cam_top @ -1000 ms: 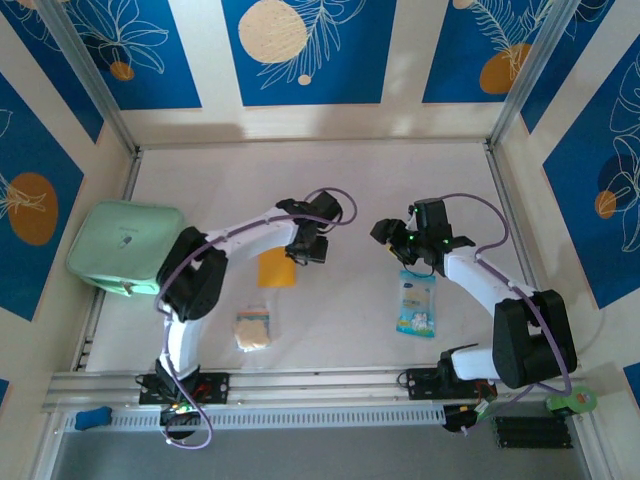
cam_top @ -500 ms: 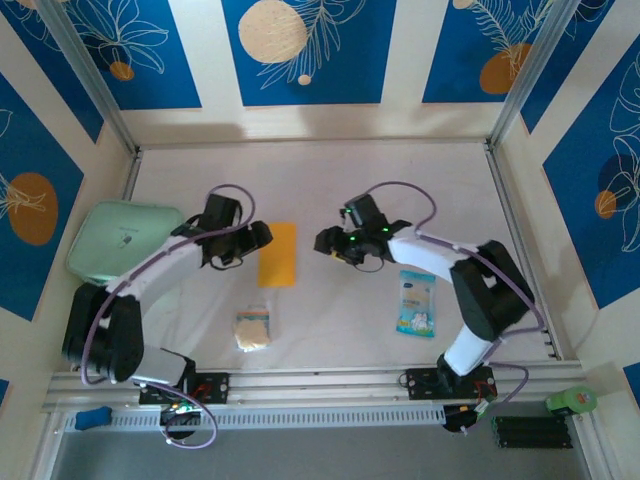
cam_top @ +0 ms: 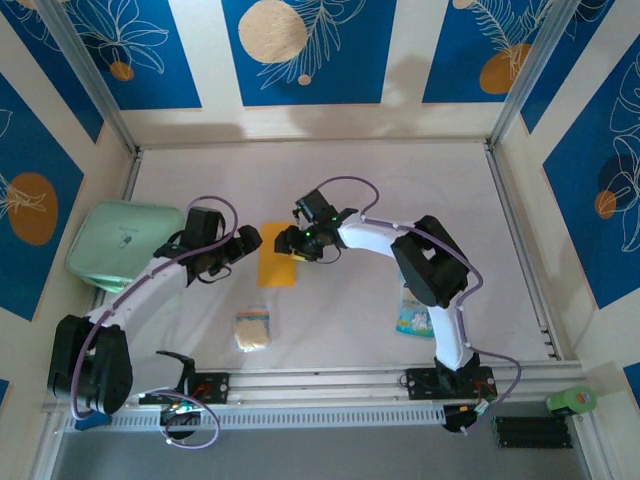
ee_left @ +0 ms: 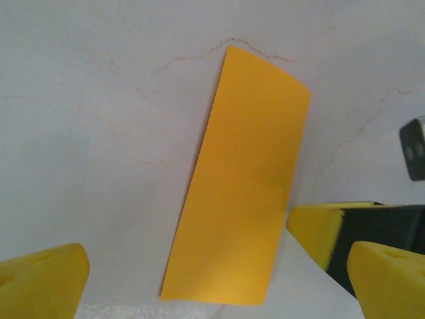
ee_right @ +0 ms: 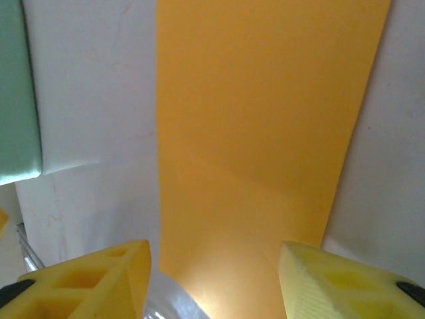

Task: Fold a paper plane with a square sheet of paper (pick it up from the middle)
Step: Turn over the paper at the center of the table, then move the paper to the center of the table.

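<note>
Orange-yellow paper (cam_top: 277,270), thin and light, flat on the table (cam_top: 350,180) between the two tools, as a narrow rectangle with its long edges running away from the bases. Left tool (cam_top: 245,243) just beside the left edge, fingers spread wide, nothing held. Right tool (cam_top: 290,245) over the upper right part of the sheet, fingers parted near its right long edge and, from the wrist view, not pinching it. Probably floppy, quick to crease or tear, slick on the smooth table and hard to get a finger under while lying flat. Best taken at the middle, with a light pinch after nudging the sheet so that it buckles up a little. Risk of a stray crease from a hard squeeze, or of the sheet sliding away.
</note>
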You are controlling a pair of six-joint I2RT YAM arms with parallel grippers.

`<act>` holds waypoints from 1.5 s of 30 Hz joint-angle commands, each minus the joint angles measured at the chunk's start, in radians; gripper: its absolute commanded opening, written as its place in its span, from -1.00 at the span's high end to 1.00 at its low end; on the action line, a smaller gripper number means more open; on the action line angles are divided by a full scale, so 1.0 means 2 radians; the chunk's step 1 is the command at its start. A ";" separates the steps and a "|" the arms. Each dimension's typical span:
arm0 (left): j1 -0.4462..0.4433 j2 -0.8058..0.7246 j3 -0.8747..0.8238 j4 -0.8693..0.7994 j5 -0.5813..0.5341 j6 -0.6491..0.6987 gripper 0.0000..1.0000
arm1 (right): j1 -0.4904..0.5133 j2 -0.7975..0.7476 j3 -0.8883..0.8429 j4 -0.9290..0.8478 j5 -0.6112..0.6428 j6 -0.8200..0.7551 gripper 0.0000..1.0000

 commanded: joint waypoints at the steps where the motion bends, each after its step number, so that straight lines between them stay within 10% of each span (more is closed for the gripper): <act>1: 0.006 0.003 -0.005 0.013 0.017 0.005 -0.99 | -0.001 0.017 0.021 -0.037 -0.008 -0.012 -0.06; 22: -0.006 0.069 -0.004 0.073 0.124 -0.017 -0.99 | -0.085 -0.120 -0.169 -0.075 0.021 -0.101 -0.01; 45: -0.163 0.162 0.001 0.173 0.151 -0.134 -0.74 | -0.106 -0.142 -0.183 -0.025 0.005 -0.067 0.12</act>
